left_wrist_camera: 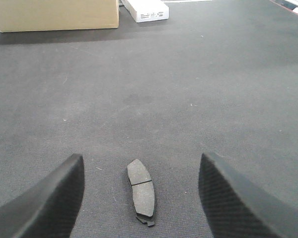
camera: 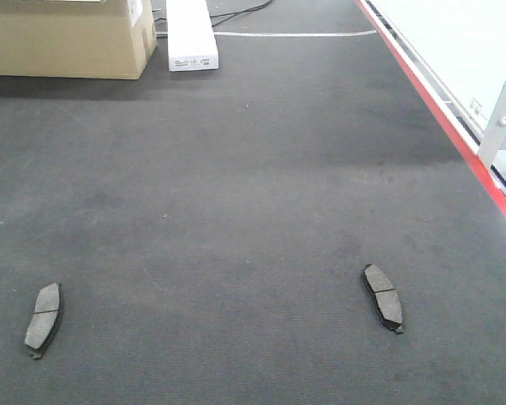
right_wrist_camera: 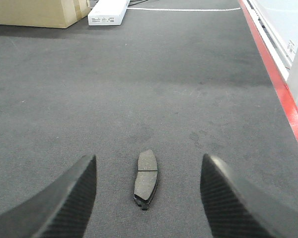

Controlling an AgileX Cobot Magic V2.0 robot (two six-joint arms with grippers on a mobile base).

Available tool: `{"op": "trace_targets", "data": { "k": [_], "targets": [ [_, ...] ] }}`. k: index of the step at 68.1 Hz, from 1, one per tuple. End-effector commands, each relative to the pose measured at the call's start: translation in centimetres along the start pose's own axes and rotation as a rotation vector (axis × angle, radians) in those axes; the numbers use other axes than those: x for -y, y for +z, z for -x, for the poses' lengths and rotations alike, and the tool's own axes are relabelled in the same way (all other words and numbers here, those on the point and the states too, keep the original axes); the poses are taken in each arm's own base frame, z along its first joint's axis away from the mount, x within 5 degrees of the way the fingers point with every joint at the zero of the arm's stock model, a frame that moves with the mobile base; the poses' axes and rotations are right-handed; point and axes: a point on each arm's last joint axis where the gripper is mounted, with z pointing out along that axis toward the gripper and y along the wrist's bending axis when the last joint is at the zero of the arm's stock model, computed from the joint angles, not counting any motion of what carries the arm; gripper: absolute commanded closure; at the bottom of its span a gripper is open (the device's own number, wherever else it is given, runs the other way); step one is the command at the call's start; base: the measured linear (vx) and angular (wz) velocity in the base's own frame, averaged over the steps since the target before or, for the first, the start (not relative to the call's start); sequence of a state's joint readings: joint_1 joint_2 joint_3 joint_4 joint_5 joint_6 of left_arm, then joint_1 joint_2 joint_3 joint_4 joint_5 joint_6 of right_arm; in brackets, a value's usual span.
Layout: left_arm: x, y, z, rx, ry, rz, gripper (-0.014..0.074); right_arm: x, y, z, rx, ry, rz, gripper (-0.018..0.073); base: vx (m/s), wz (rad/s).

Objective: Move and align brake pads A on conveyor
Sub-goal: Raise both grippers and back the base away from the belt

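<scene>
Observer: Standstill, I judge. Your left gripper (left_wrist_camera: pixel 141 161) and right gripper (right_wrist_camera: pixel 149 159) gape wide, holding nothing. Left pad (left_wrist_camera: pixel 141 191) and right pad (right_wrist_camera: pixel 146 178) lie on the belt (camera: pixel 236 169), each well below and ahead of its gripper's fingers.
Operator: Next?
Observer: Back away, leaving both pads lying.

Nothing here reads outright.

White box (camera: pixel 191 34), far end of the conveyor (camera: pixel 236 211): dark print (camera: pixel 191 62) on the end face towards me, one short line. Too small and blurred to make out. Both my wrist views catch it too, no clearer.

Cardboard box (camera: pixel 63 38) just beside it: white label (camera: pixel 135 12) at the near corner, characters illegible.

White frame (camera: pixel 504 110) beyond the red strip (camera: pixel 438 110): small pale sticker (camera: pixel 476 106) with dark marks. Cannot tell letters from symbols.
</scene>
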State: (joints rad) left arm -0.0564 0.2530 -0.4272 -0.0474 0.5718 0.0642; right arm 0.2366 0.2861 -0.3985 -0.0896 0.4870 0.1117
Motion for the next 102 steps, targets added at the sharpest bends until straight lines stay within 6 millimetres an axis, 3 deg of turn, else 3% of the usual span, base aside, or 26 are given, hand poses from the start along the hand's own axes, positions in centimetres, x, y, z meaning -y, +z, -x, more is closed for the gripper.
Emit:
{"op": "trace_targets", "data": {
  "k": [1,40,102],
  "targets": [
    [-0.01,-0.24,1.41,0.094,-0.007,0.000,0.0114,0.00,-0.22,1.37,0.085,-0.021,-0.002,0.0127,0.00,0.00],
    [-0.01,-0.24,1.41,0.094,-0.007,0.000,0.0114,-0.01,-0.22,1.37,0.085,-0.020,-0.002,0.0127,-0.07,0.03],
    [-0.01,-0.24,1.39,0.091,-0.007,0.000,0.0114,-0.01,-0.22,1.36,0.083,-0.020,-0.002,0.0127,-0.39,0.02]
  ]
}}
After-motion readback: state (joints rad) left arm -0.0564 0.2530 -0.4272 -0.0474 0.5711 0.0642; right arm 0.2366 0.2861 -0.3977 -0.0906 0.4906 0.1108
